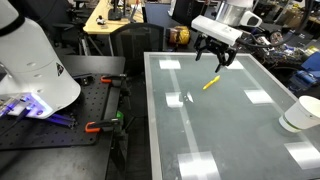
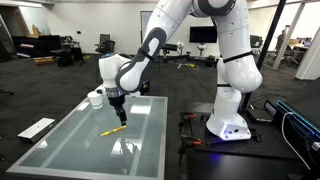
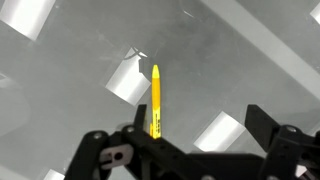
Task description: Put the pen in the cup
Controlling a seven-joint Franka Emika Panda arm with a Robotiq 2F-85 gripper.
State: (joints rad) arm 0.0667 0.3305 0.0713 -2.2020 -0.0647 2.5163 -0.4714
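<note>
The black pincer (image 1: 217,62) hangs open above the thin yellow pen (image 1: 211,83), likely to grab it. The wide white cup (image 1: 300,113) stands well apart.

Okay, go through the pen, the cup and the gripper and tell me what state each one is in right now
pen: lying flat on the glass table, not gripped, outside the cup.
cup: upright near the table's edge, well apart from the pen; inside not visible.
gripper: open, hovering over the pen, holding nothing.
</note>
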